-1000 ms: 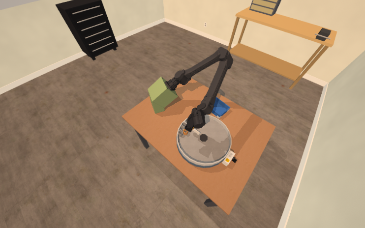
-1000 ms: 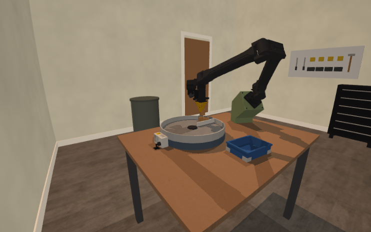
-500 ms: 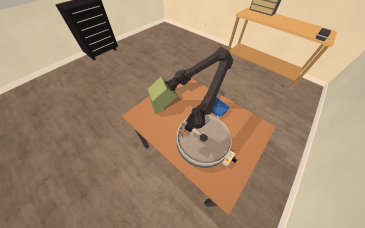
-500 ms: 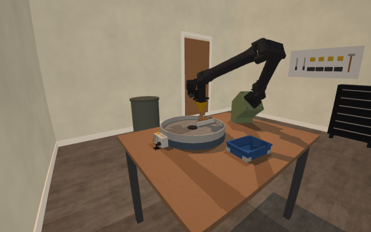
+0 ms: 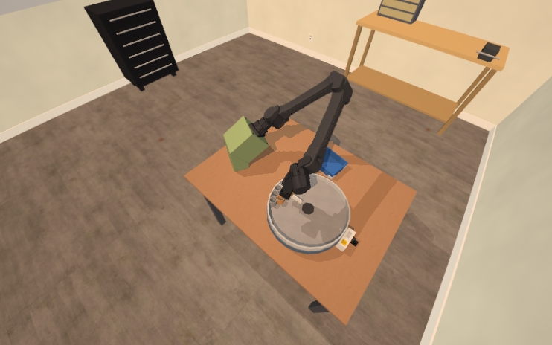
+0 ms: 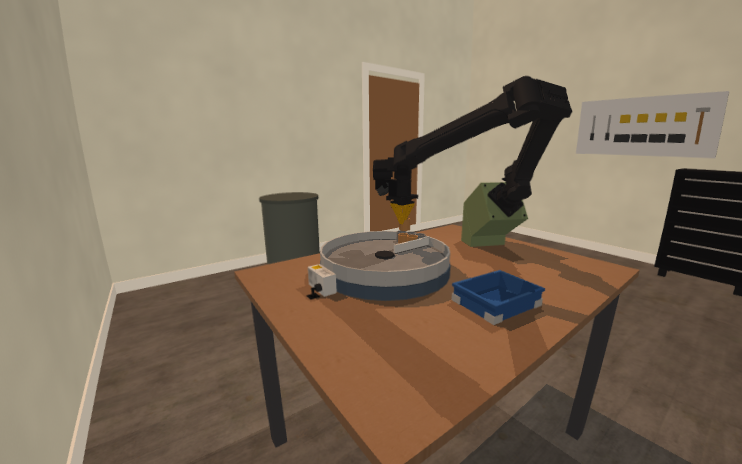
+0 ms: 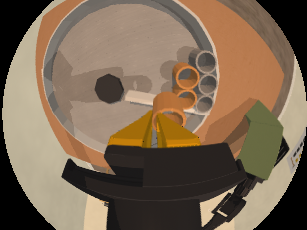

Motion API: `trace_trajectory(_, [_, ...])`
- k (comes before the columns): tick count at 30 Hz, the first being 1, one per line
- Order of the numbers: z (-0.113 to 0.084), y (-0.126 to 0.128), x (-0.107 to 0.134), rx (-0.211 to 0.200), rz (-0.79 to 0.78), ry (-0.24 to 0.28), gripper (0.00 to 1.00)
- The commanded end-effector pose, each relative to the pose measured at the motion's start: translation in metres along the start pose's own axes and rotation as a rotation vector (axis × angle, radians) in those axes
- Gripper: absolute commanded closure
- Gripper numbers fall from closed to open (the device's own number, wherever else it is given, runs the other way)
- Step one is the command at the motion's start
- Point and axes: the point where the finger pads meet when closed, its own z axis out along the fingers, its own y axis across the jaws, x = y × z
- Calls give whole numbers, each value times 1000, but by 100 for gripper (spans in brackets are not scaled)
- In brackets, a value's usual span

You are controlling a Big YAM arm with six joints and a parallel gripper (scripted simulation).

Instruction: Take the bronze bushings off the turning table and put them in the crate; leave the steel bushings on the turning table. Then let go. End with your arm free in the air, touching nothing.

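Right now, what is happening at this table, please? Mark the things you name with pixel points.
The arm's gripper (image 6: 403, 225) (image 7: 154, 114) is closed on the wall of a bronze bushing (image 7: 168, 105), above the turning table (image 5: 308, 245) (image 6: 385, 277) (image 7: 46, 74). Two more bronze bushings (image 7: 187, 77) stand on it beside three steel bushings (image 7: 207, 84). The blue crate (image 5: 334, 163) (image 6: 499, 298) holds no bushing that I can see.

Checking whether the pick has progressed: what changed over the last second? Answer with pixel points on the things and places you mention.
Nothing visibly moved, and no pick-up or release shows. The hand (image 5: 287, 194) (image 6: 403, 223) (image 7: 154, 114) is over the turning table (image 5: 325, 195) (image 6: 383, 277) (image 7: 125, 44), shut on a bronze bushing (image 6: 404, 228) (image 7: 167, 102). Hand, turning table and crate (image 5: 334, 163) (image 6: 473, 300) look the same as before.
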Motion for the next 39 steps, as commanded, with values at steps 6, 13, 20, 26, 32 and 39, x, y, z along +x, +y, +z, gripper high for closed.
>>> trace_trajectory(6, [-3, 8, 14, -1, -9, -5, 100])
trace_trajectory(13, [-4, 13, 30, -10, -17, -13, 100])
trace_trajectory(20, [-2, 23, 78, -8, -19, -8, 100])
trace_trajectory(26, [-1, 35, 133, -8, -18, -7, 100])
trace_trajectory(32, [-1, 42, 175, -4, -13, -7, 100])
trace_trajectory(39, [-5, 66, 246, -15, -23, -8, 100])
